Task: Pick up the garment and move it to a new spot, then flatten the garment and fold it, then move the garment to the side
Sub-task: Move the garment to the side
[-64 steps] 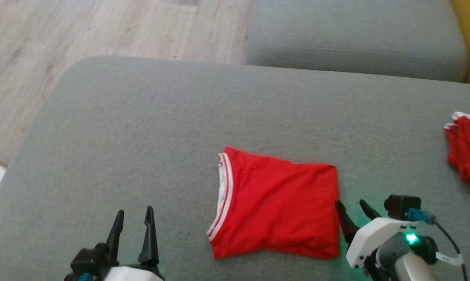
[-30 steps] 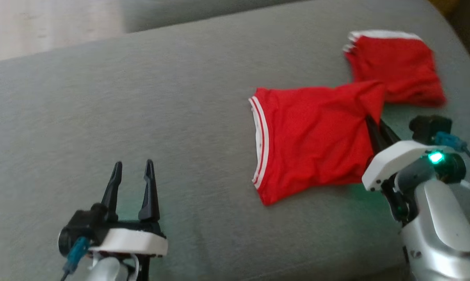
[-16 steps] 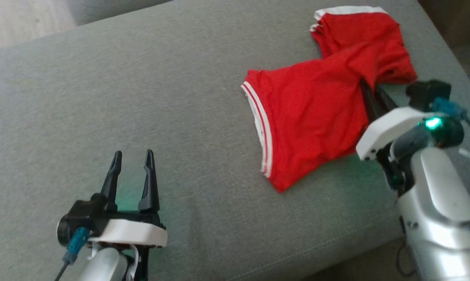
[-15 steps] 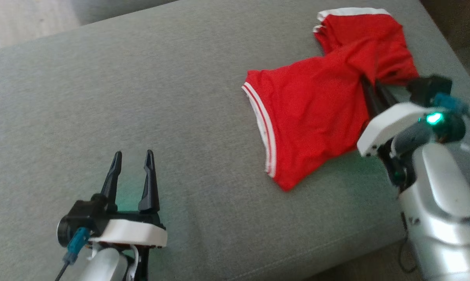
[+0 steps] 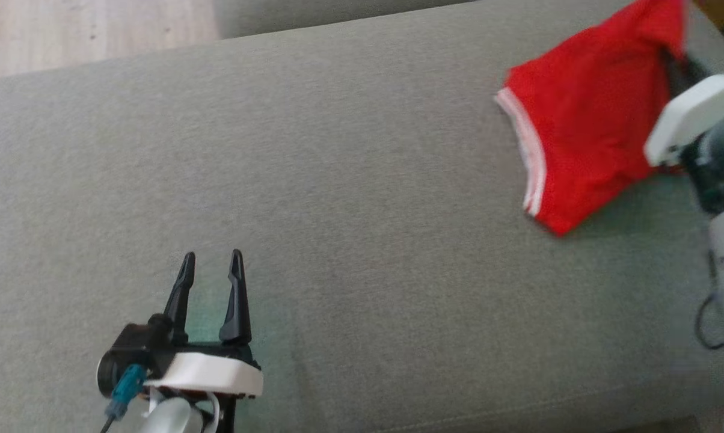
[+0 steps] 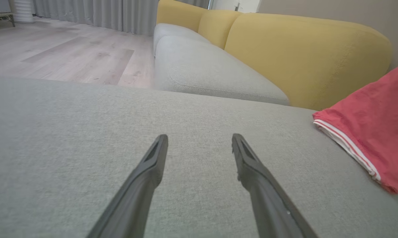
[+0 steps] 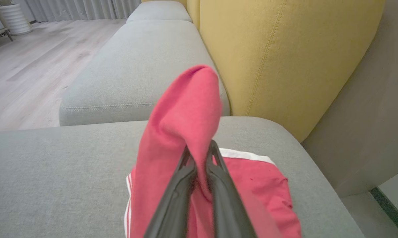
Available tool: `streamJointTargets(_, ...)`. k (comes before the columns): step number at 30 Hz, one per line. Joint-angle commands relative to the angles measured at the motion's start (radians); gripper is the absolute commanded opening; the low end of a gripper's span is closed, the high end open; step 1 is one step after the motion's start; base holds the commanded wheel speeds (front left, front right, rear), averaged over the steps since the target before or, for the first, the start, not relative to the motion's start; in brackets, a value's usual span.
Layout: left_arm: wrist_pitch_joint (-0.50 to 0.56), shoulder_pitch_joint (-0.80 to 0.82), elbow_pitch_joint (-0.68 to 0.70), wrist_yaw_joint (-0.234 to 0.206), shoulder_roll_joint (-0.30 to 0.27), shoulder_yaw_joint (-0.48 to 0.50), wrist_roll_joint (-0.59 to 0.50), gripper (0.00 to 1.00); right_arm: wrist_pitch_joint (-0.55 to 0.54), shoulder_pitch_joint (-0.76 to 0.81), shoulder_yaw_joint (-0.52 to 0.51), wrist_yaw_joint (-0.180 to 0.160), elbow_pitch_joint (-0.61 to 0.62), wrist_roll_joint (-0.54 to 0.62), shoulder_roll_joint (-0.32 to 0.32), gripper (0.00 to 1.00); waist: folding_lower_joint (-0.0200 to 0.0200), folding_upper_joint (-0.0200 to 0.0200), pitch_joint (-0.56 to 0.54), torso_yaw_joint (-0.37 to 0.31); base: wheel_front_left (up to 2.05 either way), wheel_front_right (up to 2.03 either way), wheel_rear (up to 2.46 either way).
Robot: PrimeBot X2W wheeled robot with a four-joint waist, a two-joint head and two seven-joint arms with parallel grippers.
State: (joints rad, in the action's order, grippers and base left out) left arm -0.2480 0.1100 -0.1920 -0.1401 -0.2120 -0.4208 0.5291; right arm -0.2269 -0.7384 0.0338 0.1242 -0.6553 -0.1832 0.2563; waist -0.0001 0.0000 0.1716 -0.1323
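Observation:
The garment [image 5: 584, 132] is red with a white striped hem, folded, and sits at the head view's upper right. My right gripper [image 7: 199, 150] is shut on its upper edge, and the cloth [image 7: 182, 125] drapes up and over the fingers. Its lower hem corner [image 6: 384, 178] trails down to the grey cushion [image 5: 362, 180]. My left gripper [image 5: 211, 264] hovers open over bare cushion at the lower left, far from the garment, with nothing between its fingers [image 6: 152, 162].
A second red garment with a white band [image 7: 261, 178] lies on the cushion under the held one, near the cushion's right end. A yellow backrest [image 7: 278, 49] rises behind. Another grey cushion [image 6: 202, 69] and wood floor [image 5: 67, 30] lie beyond.
The head camera has swung. My right gripper has lifted the garment's edge and carried it to the right, over the other red garment. The left gripper stays open.

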Motion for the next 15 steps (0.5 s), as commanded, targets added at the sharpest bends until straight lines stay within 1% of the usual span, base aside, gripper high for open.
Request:
streamJointTargets(1, -0.011, 0.017, 0.028, 0.004, -0.006, 0.032, -0.004, 1.0, -0.002, -0.062, -0.009, 0.007, 0.017, 0.005, 0.035, 0.0, 0.0001, 0.0, 0.004, 0.028, 0.0, 0.0, 0.0)
streamJointTargets(6, -0.011, 0.019, 0.031, 0.006, -0.01, 0.028, -0.011, 1.0, -0.006, -0.102, -0.086, 0.007, -0.039, 0.035, 0.125, 0.0, 0.0001, 0.0, 0.031, 0.069, 0.0, 0.0, 0.0)
streamJointTargets(9, -0.007, 0.024, 0.034, 0.006, -0.018, 0.025, -0.017, 1.0, -0.004, -0.116, -0.137, 0.007, -0.069, 0.069, 0.159, 0.0, 0.0001, 0.0, 0.053, 0.086, 0.0, 0.0, 0.0)
streamJointTargets(10, -0.004, 0.026, 0.036, 0.005, -0.021, 0.024, -0.018, 1.0, 0.004, -0.12, -0.159, 0.007, -0.079, 0.084, 0.166, 0.11, 0.0001, 0.0, 0.06, 0.09, 0.0, 0.0, 0.0)
streamJointTargets(11, -0.002, 0.028, 0.039, 0.005, -0.025, 0.023, -0.02, 1.0, 0.013, -0.122, -0.182, 0.007, -0.091, 0.105, 0.175, 0.59, 0.0001, 0.0, 0.068, 0.093, 0.0, 0.0, 0.0)
streamJointTargets(12, 0.002, 0.031, 0.041, 0.005, -0.028, 0.021, -0.022, 1.0, 0.024, -0.123, -0.202, 0.007, -0.105, 0.131, 0.183, 1.0, 0.0001, 0.0, 0.074, 0.096, 0.0, 0.0, 0.0)
streamJointTargets(15, 0.008, 0.039, 0.048, 0.005, -0.034, 0.019, -0.025, 1.0, 0.075, -0.13, -0.262, 0.007, -0.141, 0.192, 0.184, 1.0, 0.0001, 0.0, 0.085, 0.103, 0.0, 0.0, 0.0)
